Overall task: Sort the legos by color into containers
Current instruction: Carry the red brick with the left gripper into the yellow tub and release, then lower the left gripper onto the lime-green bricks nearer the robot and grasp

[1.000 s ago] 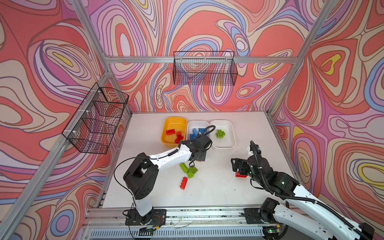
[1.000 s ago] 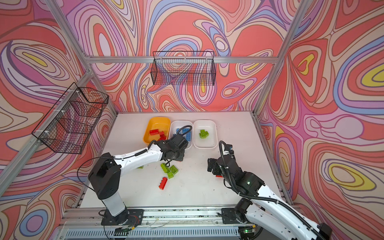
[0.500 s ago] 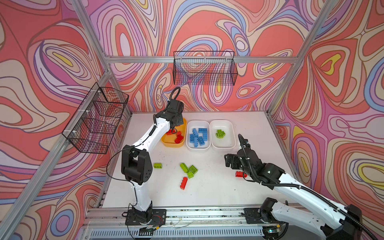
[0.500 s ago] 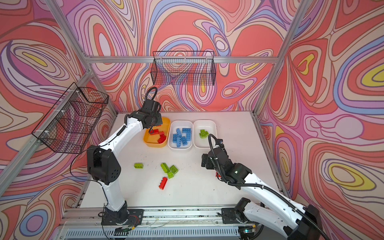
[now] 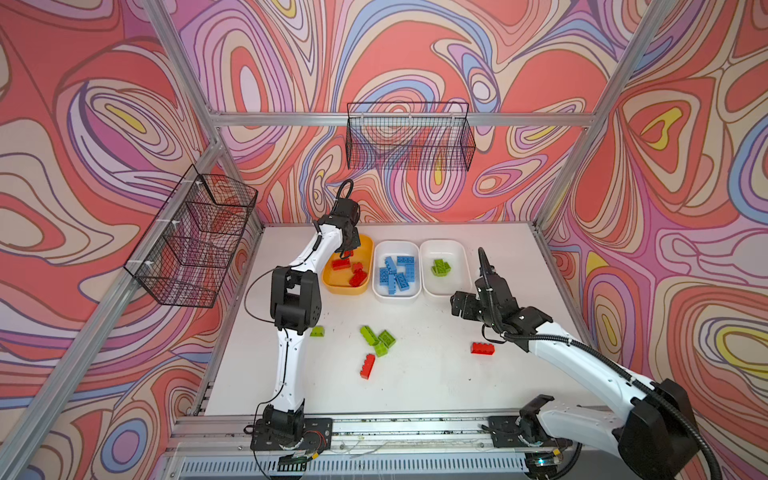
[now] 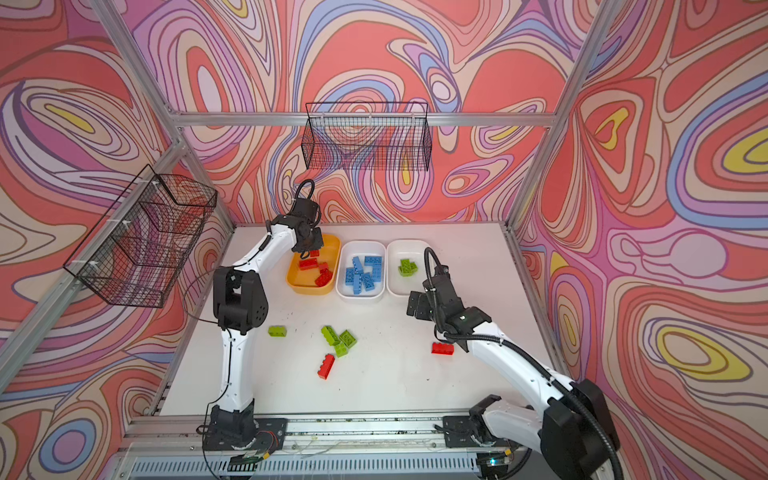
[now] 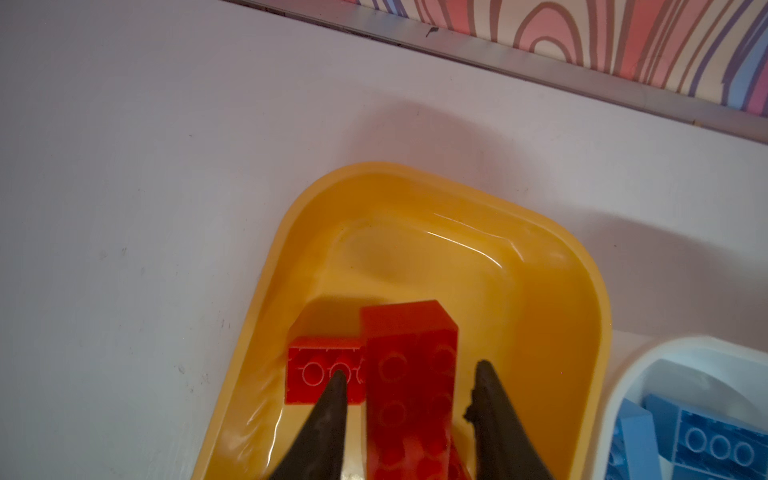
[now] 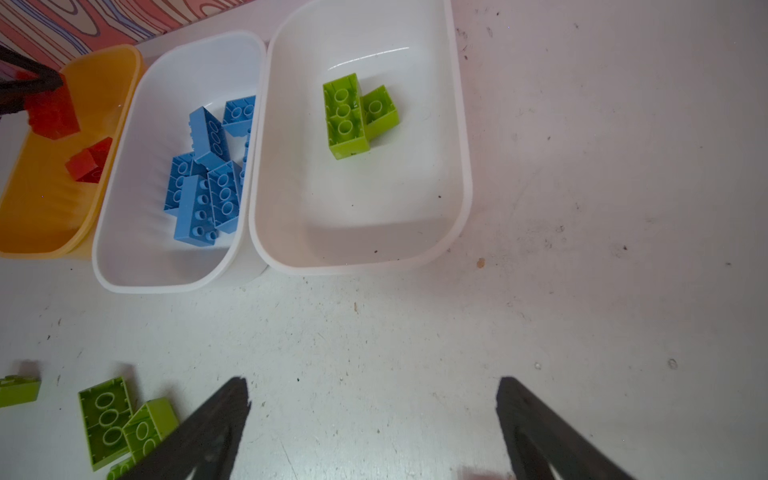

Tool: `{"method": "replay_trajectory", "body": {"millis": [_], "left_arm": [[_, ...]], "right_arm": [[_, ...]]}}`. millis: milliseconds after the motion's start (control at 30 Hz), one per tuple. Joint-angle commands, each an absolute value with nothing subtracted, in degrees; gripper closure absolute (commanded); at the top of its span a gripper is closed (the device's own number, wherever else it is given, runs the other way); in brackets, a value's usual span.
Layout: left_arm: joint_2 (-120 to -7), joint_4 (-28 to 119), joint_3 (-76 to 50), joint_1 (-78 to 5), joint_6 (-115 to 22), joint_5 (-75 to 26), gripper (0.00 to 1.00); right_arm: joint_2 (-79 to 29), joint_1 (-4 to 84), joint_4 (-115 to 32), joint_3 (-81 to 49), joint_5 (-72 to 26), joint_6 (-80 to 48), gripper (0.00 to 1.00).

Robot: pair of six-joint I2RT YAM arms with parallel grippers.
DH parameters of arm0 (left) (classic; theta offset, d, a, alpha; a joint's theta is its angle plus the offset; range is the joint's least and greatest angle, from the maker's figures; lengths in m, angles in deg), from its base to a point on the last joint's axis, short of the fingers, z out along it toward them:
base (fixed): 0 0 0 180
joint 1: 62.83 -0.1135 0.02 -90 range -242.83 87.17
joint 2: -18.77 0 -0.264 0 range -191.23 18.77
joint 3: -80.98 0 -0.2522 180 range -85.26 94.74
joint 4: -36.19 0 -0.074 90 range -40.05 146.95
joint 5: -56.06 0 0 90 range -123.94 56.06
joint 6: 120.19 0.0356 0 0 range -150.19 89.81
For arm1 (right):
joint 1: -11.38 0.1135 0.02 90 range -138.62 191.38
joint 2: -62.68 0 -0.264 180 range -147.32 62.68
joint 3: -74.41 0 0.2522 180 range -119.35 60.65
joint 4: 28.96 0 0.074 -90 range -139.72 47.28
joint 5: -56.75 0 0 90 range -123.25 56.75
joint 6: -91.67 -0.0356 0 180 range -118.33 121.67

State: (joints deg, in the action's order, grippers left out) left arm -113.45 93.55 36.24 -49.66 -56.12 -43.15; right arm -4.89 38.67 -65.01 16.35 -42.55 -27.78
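Observation:
My left gripper [image 5: 347,249] [image 7: 409,370] hangs over the yellow-orange container [image 5: 347,291] [image 7: 291,232], open. A red lego [image 7: 411,374] sits between its fingers with a gap on each side, above other red legos [image 5: 341,264]. The middle white container [image 5: 395,296] holds several blue legos [image 5: 397,272]; the right white container [image 5: 444,293] holds green legos [image 5: 440,267] [image 8: 353,114]. My right gripper [image 5: 457,305] [image 8: 374,386] is open and empty over bare table in front of the right container. Loose on the table are green legos [image 5: 376,336] [image 5: 317,331] and red legos [image 5: 367,365] [image 5: 482,348].
Two black wire mesh baskets hang on the walls, one at the back [image 5: 409,137] and one at the left [image 5: 195,237]. Aluminium frame posts edge the white table [image 5: 457,382]. The left arm's elbow [image 5: 295,299] stands tall over the table's left part.
The left arm swung from mid-table to the yellow-orange container with a red lego, and its jaws have now parted. The right gripper drew back from the red lego toward the containers, still open.

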Motion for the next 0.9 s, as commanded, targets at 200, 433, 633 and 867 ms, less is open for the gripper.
{"method": "replay_trajectory", "body": {"millis": [200, 433, 633, 867], "left_arm": [[-106.6, 92.0, 29.1, -50.0, -56.4, -40.5, 0.10], [-89.0, 84.1, 7.0, -47.7, -58.6, -41.2, 0.10], [-74.1, 80.9, -11.9, -40.3, -60.3, -44.0, 0.10], [-58.3, 80.1, -31.2, -32.8, -67.0, -43.3, 0.12]], "right_arm": [[-6.8, 38.1, -64.9, 15.5, -41.5, -27.2, 0.02], [-4.1, 38.1, -68.8, 15.7, -42.8, -27.4, 0.02], [-1.4, 38.1, -71.2, 15.8, -39.9, -27.7, 0.02], [3.1, 38.7, -72.5, 18.2, -37.9, -29.1, 0.02]]}}
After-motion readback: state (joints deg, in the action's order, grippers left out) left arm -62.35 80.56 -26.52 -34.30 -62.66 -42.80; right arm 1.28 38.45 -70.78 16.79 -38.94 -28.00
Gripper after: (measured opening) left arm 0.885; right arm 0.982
